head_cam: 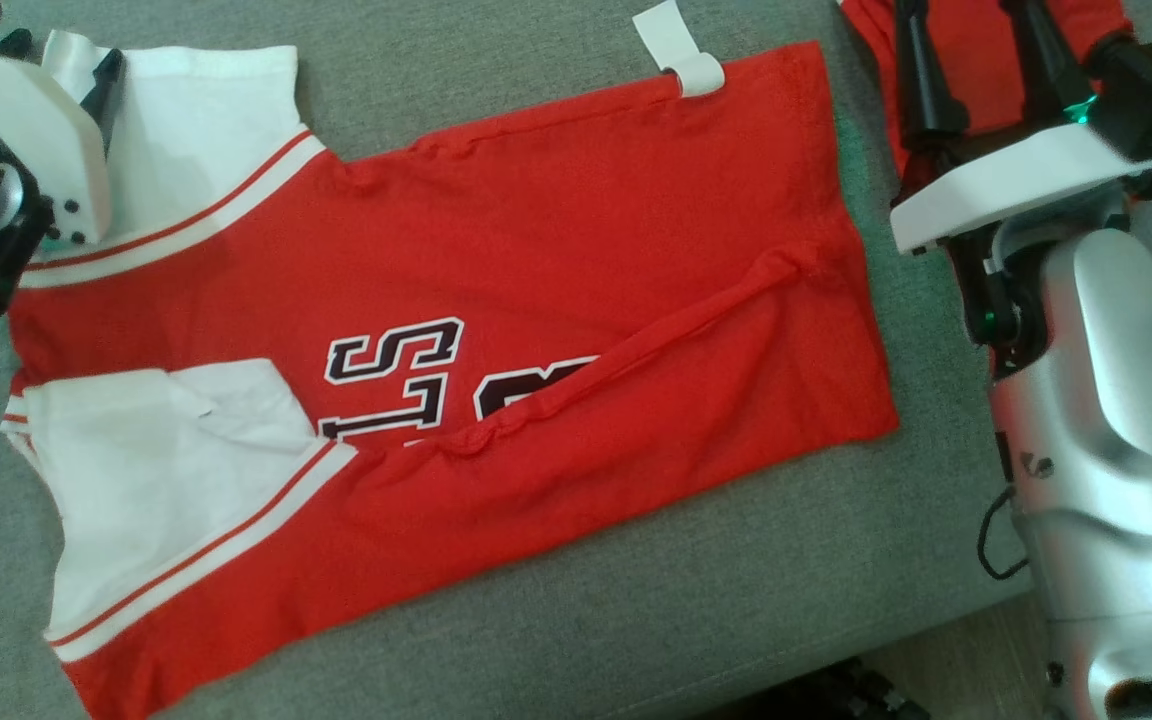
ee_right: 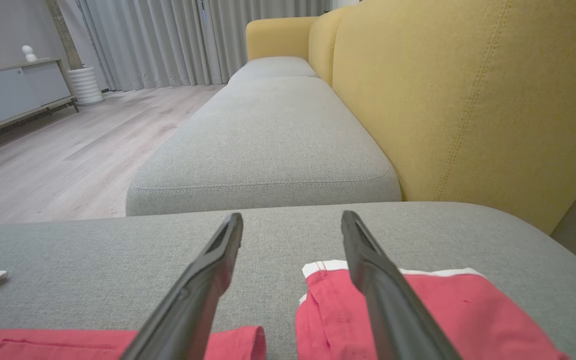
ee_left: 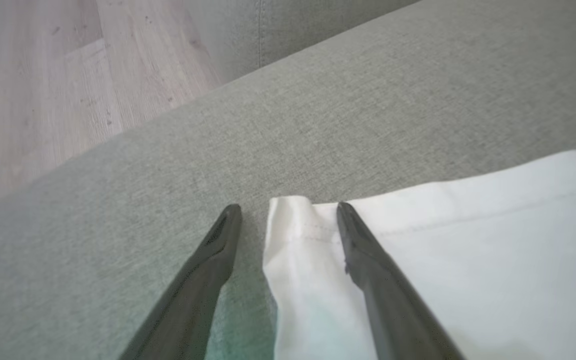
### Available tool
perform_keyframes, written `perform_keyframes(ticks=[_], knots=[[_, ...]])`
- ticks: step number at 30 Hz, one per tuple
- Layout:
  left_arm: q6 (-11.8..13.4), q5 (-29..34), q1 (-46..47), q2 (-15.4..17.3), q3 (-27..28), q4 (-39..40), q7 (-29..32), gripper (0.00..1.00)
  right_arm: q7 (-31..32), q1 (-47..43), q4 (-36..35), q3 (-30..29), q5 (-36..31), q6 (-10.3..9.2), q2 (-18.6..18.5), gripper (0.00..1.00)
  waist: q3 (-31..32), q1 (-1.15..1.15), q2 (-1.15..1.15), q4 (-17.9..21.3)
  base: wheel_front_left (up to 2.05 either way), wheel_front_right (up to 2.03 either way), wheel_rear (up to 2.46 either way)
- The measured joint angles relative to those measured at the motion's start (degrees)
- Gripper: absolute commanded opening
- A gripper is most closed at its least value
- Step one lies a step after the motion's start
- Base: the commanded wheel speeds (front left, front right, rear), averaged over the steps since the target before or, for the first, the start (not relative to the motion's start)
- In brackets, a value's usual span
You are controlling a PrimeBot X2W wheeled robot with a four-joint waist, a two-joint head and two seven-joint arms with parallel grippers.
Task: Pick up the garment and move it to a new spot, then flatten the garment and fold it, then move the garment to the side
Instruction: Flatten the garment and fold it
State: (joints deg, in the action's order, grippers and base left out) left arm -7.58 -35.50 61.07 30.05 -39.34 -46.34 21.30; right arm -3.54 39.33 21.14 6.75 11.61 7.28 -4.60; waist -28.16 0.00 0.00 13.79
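Left gripper [ee_left: 288,207]: fingers spread apart, gripping nothing. One finger [ee_left: 368,265] lies over the corner of a white sleeve [ee_left: 468,260], the other over bare grey cushion [ee_left: 318,125].
Right gripper [ee_right: 292,217]: fingers likewise parted and empty, low over the cushion. One finger crosses a second red cloth [ee_right: 443,310] with white trim.
Garment [head_cam: 536,230]: a red jersey spread flat across the cushion, white sleeves toward the robot's left, hem toward its right. A diagonal fold ridge runs through the near half, partly covering black-and-white lettering [head_cam: 396,370].
Tag [head_cam: 681,50]: white strip at the garment's far edge.
Surroundings: yellow backrest [ee_right: 468,100], pale wooden floor [ee_left: 33,75].
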Motion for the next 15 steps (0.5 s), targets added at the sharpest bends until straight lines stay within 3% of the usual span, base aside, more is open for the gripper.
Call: perform_keyframes(ticks=[1,2,8,15], knots=[[0.0,-1.1,0.3,0.0,-0.4,-0.2,0.8,0.44,0.0,0.2,0.0,-0.1,0.0,0.00,-0.1,1.00,0.0,0.00,0.00,0.0,0.00,0.00,0.00],[0.0,-2.5,0.5,0.0,-0.9,-0.3,1.4,0.00,0.0,0.3,0.2,-0.2,0.0,0.00,-0.2,1.00,0.1,0.00,0.00,0.0,0.00,0.00,0.00],[0.0,-7.5,0.5,-0.6,-3.7,-0.2,0.9,0.00,0.3,1.5,0.9,-1.6,0.0,0.00,-2.0,1.00,1.4,0.00,0.00,-1.0,0.00,0.00,0.00],[0.0,-7.4,-0.3,-2.3,-3.9,0.0,-12.5,0.00,2.5,1.8,1.4,-0.2,2.7,0.00,-4.9,1.00,3.9,0.00,0.00,-4.2,0.00,0.00,0.00]])
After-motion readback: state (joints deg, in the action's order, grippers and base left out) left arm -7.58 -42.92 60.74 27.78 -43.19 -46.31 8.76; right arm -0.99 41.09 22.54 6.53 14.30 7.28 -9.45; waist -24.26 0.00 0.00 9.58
